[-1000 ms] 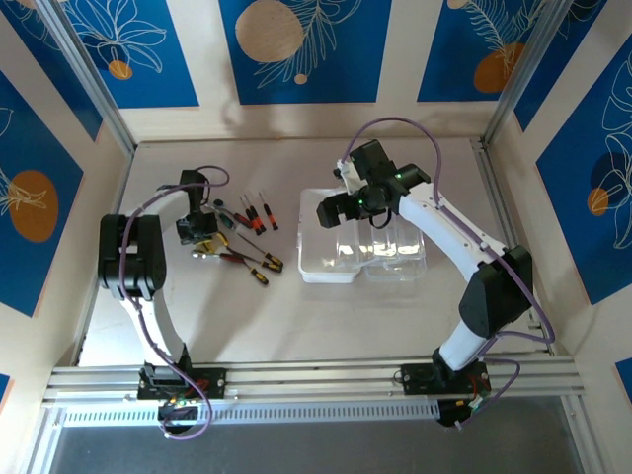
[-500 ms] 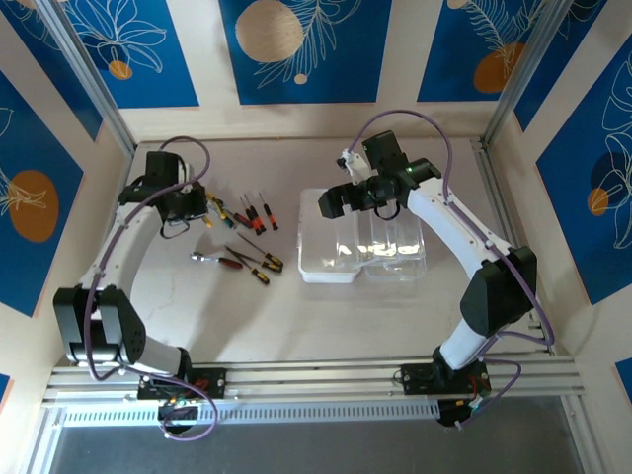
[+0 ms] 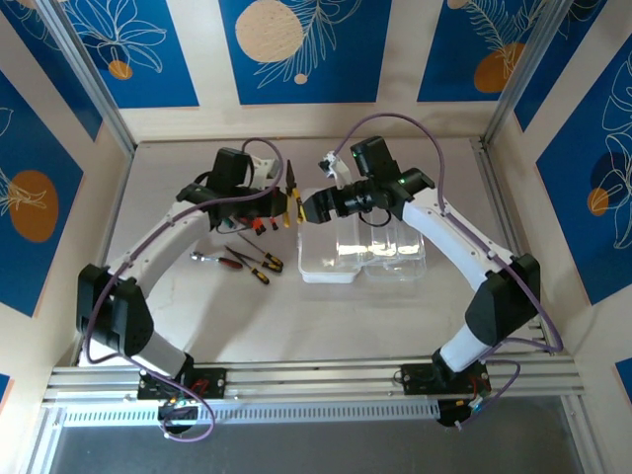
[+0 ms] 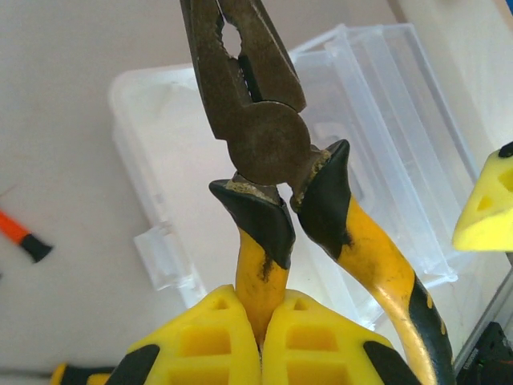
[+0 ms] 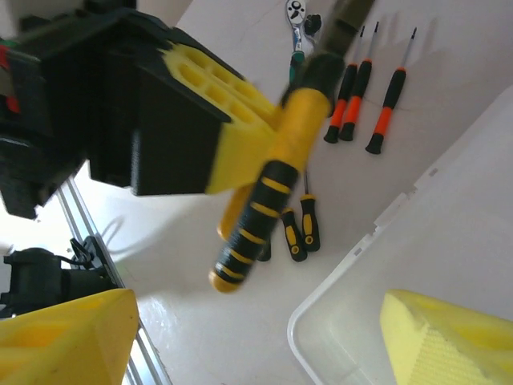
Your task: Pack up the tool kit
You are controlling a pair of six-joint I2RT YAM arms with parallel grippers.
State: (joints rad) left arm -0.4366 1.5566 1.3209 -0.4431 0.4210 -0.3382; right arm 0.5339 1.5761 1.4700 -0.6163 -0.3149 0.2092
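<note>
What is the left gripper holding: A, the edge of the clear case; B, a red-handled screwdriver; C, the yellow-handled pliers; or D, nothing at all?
C: the left wrist view shows the left gripper clamped shut on one handle of the yellow-handled pliers, which it holds up above the clear case.
</note>
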